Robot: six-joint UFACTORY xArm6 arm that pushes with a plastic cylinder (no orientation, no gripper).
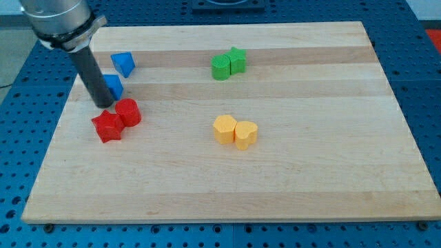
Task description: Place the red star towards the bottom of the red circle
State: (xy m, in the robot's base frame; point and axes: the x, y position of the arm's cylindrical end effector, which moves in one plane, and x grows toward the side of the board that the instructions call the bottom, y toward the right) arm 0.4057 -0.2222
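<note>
The red star lies at the view's left, touching the red circle, which sits just to its upper right. My tip stands right above the red star and just left of the red circle, close to both. The rod rises from there to the view's top left corner.
A blue cube sits partly behind the rod, a blue triangle block above it. A green circle and green star touch at the top middle. A yellow hexagon and yellow heart touch at the centre.
</note>
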